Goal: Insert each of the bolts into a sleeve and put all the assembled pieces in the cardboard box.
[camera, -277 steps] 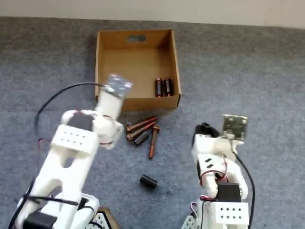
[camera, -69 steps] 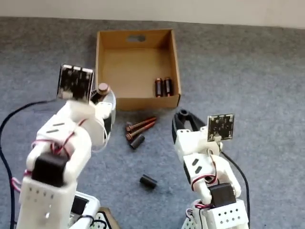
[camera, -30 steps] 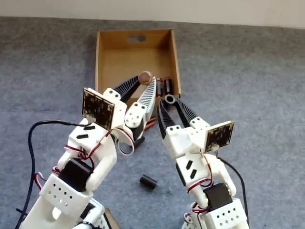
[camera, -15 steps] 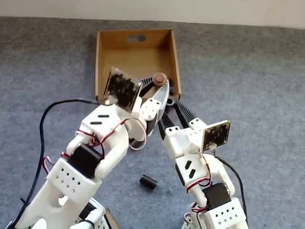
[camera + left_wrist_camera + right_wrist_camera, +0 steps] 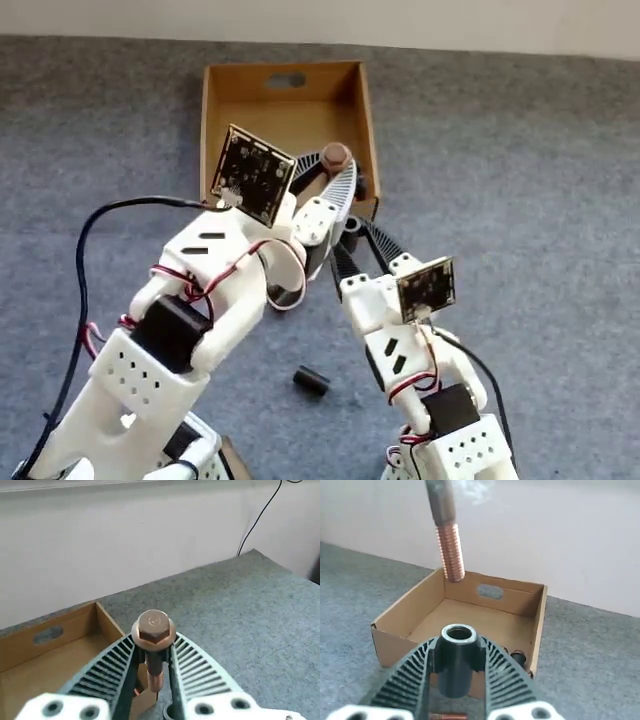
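My left gripper (image 5: pixel 335 168) is shut on a copper bolt (image 5: pixel 153 628), held upright with its hex head (image 5: pixel 335 155) on top, over the near right corner of the cardboard box (image 5: pixel 285 130). My right gripper (image 5: pixel 350 230) is shut on a black sleeve (image 5: pixel 457 656), held upright with its bore facing up. The bolt's threaded end (image 5: pixel 450 555) hangs just above the sleeve's mouth and a little off its axis, apart from it. Two assembled pieces (image 5: pixel 518 655) lie in the box by its right wall. Another black sleeve (image 5: pixel 311 380) lies on the carpet between the arms' bases.
Grey carpet (image 5: pixel 520 170) covers the table. A loose bolt (image 5: pixel 446 716) lies on the carpet just before the box, under my right gripper. The box wall (image 5: pixel 47 636) has a hand slot on its far side. Both arms crowd the box's front right corner.
The left arm lifted a bolt from the carpet and swung it right to the box corner. The right arm brought the sleeve forward and under the bolt.
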You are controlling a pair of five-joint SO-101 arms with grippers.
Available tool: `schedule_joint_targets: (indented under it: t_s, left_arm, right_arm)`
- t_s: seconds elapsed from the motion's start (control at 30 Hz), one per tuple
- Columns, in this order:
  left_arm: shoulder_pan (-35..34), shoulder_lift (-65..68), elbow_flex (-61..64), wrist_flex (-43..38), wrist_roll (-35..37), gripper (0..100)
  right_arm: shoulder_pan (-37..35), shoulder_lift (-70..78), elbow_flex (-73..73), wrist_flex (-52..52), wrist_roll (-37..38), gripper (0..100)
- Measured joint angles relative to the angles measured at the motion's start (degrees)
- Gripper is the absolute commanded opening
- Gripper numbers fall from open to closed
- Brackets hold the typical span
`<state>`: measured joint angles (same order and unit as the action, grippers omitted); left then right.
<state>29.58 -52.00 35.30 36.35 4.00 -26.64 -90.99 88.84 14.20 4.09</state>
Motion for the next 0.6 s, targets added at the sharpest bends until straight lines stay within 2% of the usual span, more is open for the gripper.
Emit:
schedule_joint_targets:
  t_s: [0.2, 0.4, 0.6]
  left_arm:
    - [0.09, 0.0, 0.0, 0.09, 0.0, 1]
    - [0.0, 0.44, -0.62, 4.66, 0.0, 1]
    - [0.0, 5.45, -3.96, 5.36, 0.0, 1]
  right_arm:
    - [0.0, 0.0, 0.44, -2.46, 0.26, 0.7]
    - [0.0, 0.0, 4.4, -8.53, 0.79, 0.7]
    - [0.0, 0.0, 4.84, -9.76, 0.79, 0.7]
